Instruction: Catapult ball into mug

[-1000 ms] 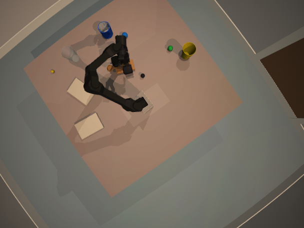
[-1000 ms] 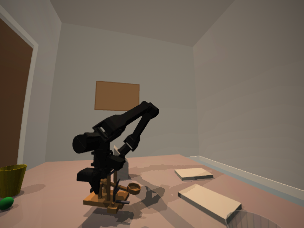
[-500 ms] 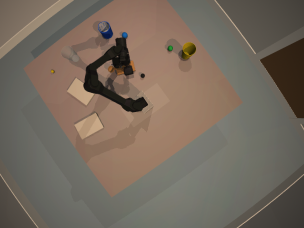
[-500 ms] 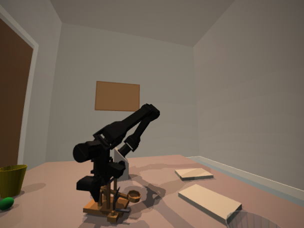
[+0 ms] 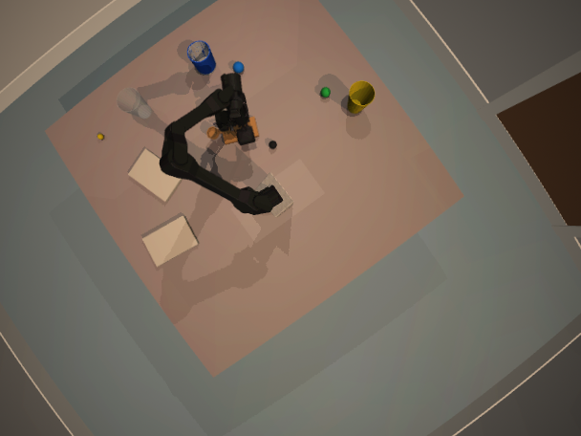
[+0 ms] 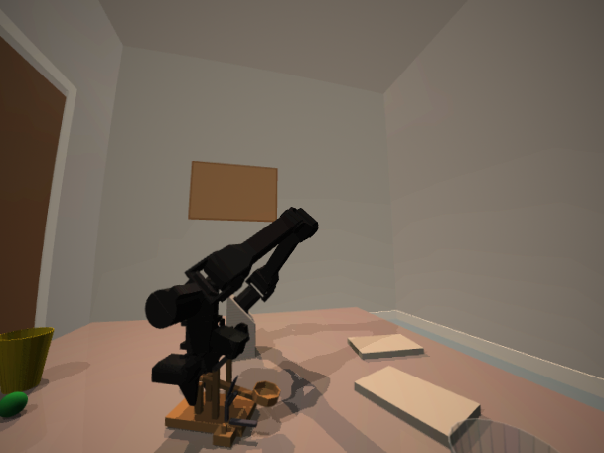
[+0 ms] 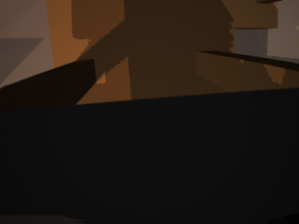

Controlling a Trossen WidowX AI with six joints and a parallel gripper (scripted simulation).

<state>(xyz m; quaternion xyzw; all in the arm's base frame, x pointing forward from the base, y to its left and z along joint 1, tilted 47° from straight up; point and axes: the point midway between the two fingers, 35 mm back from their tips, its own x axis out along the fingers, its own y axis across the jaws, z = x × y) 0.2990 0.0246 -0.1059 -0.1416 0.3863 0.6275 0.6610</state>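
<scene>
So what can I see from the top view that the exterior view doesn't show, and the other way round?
Only the top view: the blue mug, a blue ball, a small yellow ball and a black ball.

Only the exterior view: a brown board on the wall.

Both: the black arm, the catapult, the yellow cup, a green ball and two pale slabs.

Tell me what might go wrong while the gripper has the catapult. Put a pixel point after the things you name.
The catapult [image 5: 254, 126] [image 6: 185, 415] might end up aimed off the blue mug [image 5: 205, 64] if it twists in the gripper. The black ball [image 5: 272, 144] lies close beside it, so a swing that way could knock the ball away.
</scene>
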